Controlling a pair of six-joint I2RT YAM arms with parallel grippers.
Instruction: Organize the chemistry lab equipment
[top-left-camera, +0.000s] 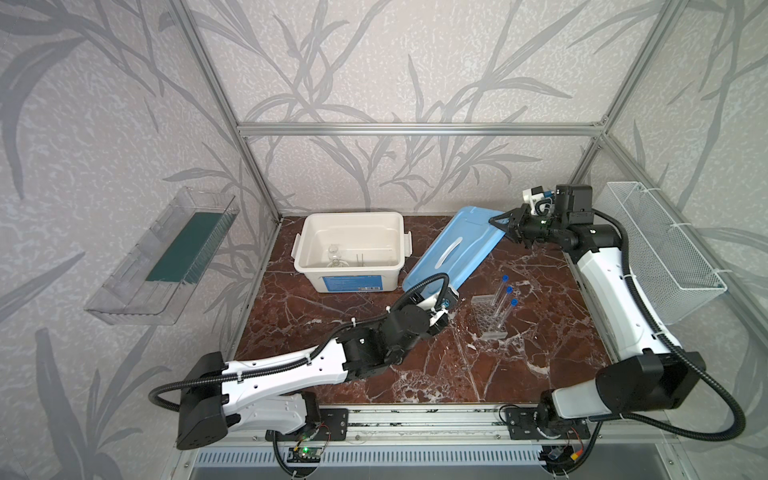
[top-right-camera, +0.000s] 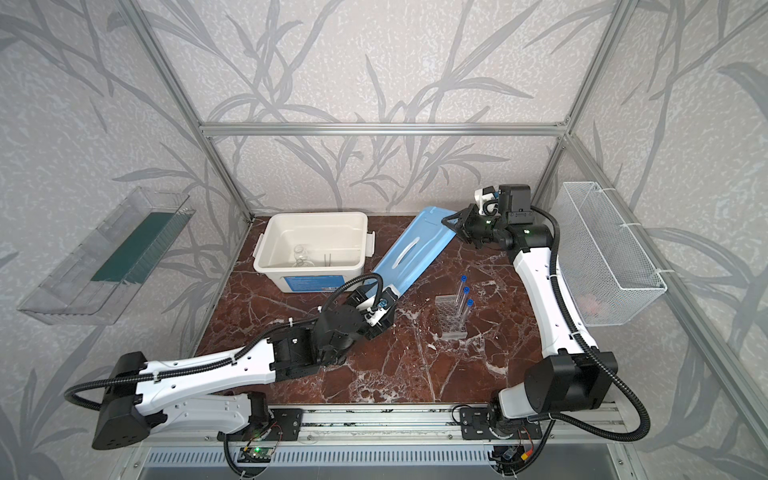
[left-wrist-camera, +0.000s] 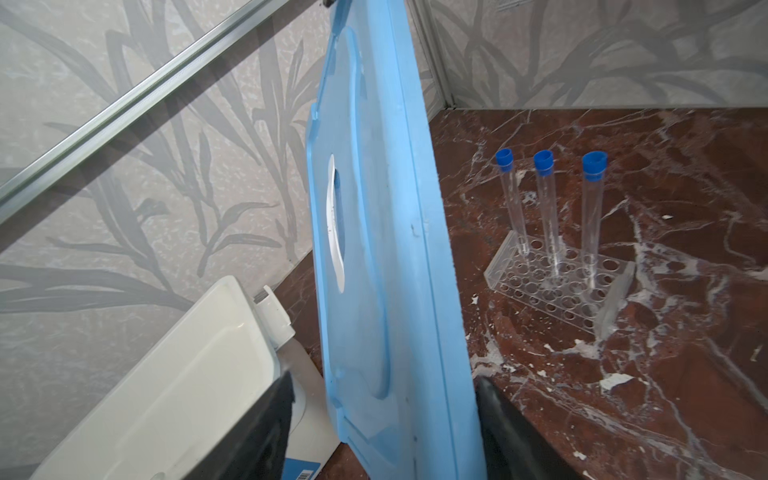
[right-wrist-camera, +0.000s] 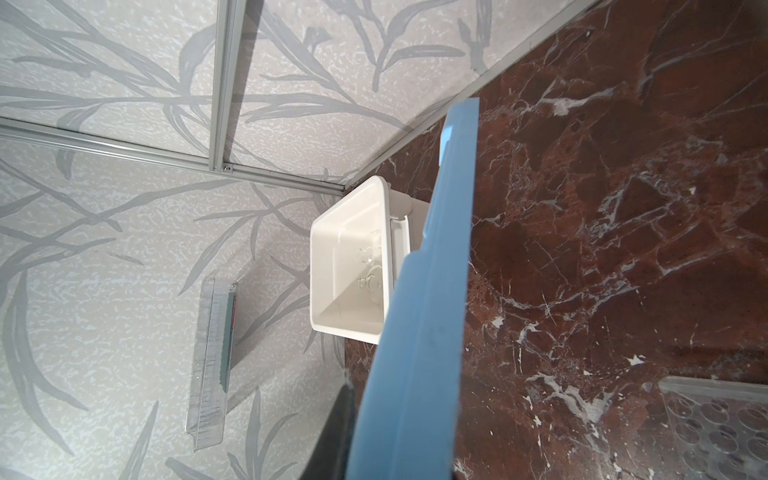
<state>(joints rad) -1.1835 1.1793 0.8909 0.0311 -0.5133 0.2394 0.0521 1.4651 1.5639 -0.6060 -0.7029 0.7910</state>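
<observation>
Blue lid (top-left-camera: 453, 253), tilted, far end pinched by your right gripper (top-left-camera: 505, 226); your left gripper (left-wrist-camera: 386, 395) stands wide around its near end. Capped test tubes (top-left-camera: 505, 297) upright in the clear rack (top-left-camera: 488, 318), toward the bench's right edge. Swing the lid wide of them, pinch firm.

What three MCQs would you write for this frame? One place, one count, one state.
1. Where are the glass vessels?
A in a drawer
B in the white tub
C on a scale

2. How many blue-capped tubes stand in the rack?
A one
B three
C six

3. The blue lid is:
A clipped onto the tub
B snapped in half
C off the tub, tilted, with the right pincer at its far end

Key:
1 B, the vessels show through the tub's open top.
2 B, the left wrist view shows three caps.
3 C, the lid slants beside the tub in both top views.
</observation>
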